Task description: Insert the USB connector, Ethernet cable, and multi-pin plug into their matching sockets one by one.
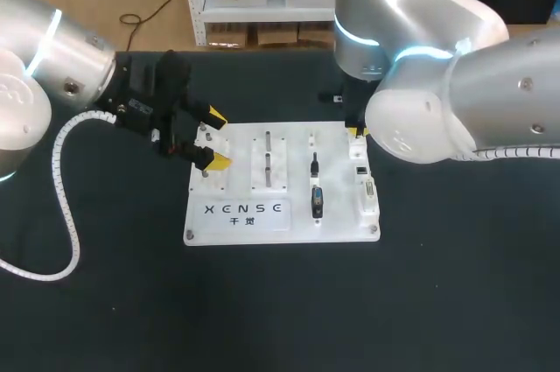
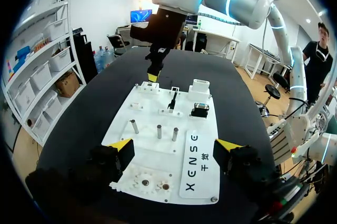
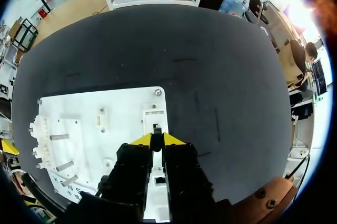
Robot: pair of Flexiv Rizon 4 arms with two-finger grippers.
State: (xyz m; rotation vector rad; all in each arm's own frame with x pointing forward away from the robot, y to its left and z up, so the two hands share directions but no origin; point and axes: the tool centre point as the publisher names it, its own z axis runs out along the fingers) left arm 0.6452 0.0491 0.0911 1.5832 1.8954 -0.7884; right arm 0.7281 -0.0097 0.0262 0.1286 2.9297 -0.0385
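The chunky black plug (image 1: 317, 201) sits in the middle strip of the white board (image 1: 293, 149) on the black tabletop (image 1: 455, 302). A thin dark plug (image 1: 314, 164) sits just beside it. Neither looks seated in a socket, so I'd call both of those not done yet.

The right end effector (image 3: 156, 138) is pinched shut on a small dark piece (image 3: 156, 130), right over a white socket block (image 3: 155, 114) near the board's corner. My guess is that's the first insertion in progress, with two more to go after it. I honestly can't tell which connector it's holding, and I can't say whether it's touching the socket.

The left end effector (image 1: 217, 138) has its fingers spread wide over the opposite end of the board, with nothing between them. It doesn't seem to be clamping the board.

On the views:
- **Head view:** it lays out the whole board nicely, but the right arm (image 1: 455, 118) blocks almost all of its own end effector, apart from a sliver of yellow.
- **Right wrist view:** this is the only one that shows the pinch and the socket under it.
- **Left wrist view:** it shows the left fingers' spread, and it catches the right end effector from the side, over the far corner.
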